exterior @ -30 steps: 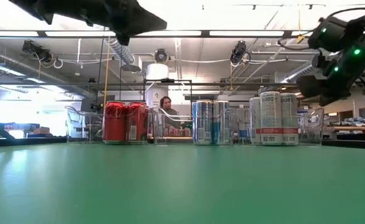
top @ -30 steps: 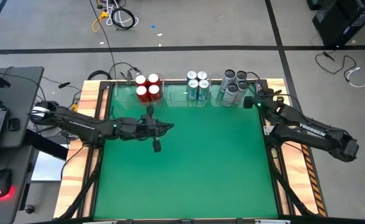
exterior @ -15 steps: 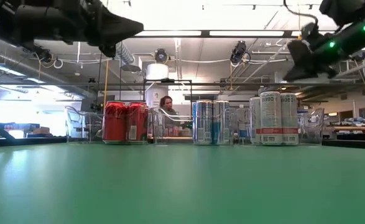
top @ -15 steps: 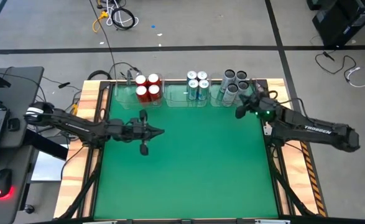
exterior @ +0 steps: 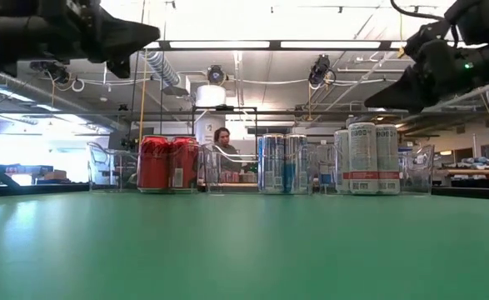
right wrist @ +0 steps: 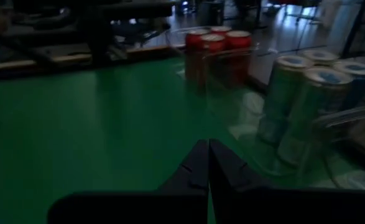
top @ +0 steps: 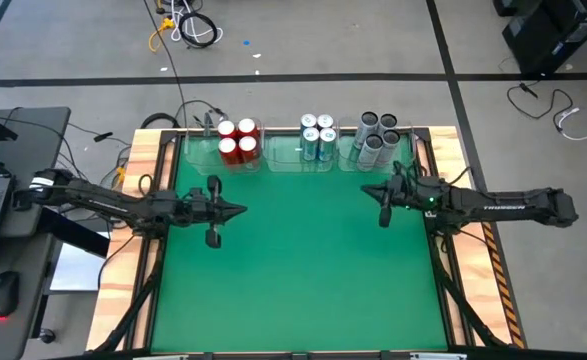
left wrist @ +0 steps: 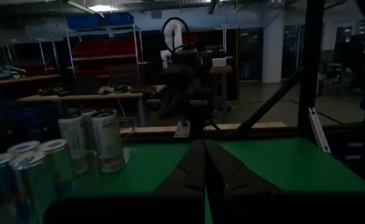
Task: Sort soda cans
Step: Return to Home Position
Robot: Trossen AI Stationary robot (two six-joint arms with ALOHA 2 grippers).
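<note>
Hard to trace from above, the three clear bins (top: 199,152): mere glints along the far edge of the green bench (top: 303,270). Within them, sorted by colour: four red soda cans (top: 236,141) in the left bin, four blue-and-white soda cans (top: 318,137) in the middle one, four grey soda cans (top: 378,133) in the right one, all upright, each group packed tight. At bench height, mainly the front row of each group on show, the back cans hidden behind it except for a grey one partly in view; a person (exterior: 223,138) partly masked between the red and blue groups, far behind the bench. Both arms cut off there by the upper edge, fingertips lost in dark outline. In the wrist views, can labels too small to read and some cans cropped by the edge. Left end effector (top: 240,210) clenched on nothing, fingers (left wrist: 191,171) meeting at a point in its own wrist view; hangs above bare green toward the left side, on the near side of the red soda cans and well apart from them, pointing across the bench. Right end effector (top: 366,190) likewise pressed shut and empty; hovers near the grey soda cans, on their near side and clear of their bin, pointing toward the bench's middle. Both apart from every can.
</note>
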